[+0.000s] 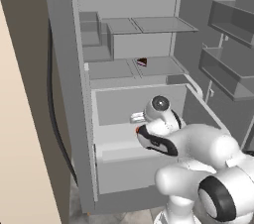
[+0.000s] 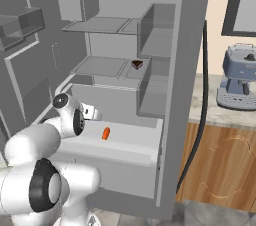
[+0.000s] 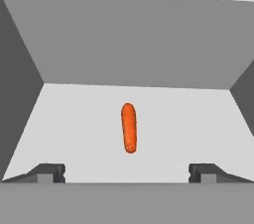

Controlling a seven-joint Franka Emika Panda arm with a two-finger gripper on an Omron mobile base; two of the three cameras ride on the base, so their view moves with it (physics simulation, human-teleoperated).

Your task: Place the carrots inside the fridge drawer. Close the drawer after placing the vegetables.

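Carrot on the drawer floor, my fingers spread above it

Fingers first: my gripper (image 3: 127,173) hangs over the pulled-out fridge drawer (image 3: 124,44) with both tips set wide apart, one near each lower corner of the hand view, and nothing between them. I am holding nothing.

One carrot (image 3: 128,128) lies flat on the pale floor of the drawer, roughly midway between the side walls and clear of all of them. From my hand camera it runs lengthwise away from me, straight along the middle line between my two tips, and it sits beyond them, not touching either. In the right base view the same carrot (image 2: 105,133) shows as a small orange stub on the drawer floor, just past my wrist. In the left base view my own arm covers most of the drawer's inside, and I can make out only a sliver of orange at the edge of my hand, too small to be sure of.

I see just this one carrot; I cannot tell where the second is.

The drawer (image 1: 144,106) stands open, drawn out from the bottom of the fridge (image 1: 74,94), its white rim showing on the near side. Above it are flat grey shelves (image 1: 154,25), and a small dark item (image 1: 142,62) sits on the lower one. Right of the fridge, on the counter (image 2: 210,112), stands a coffee machine (image 2: 239,77).
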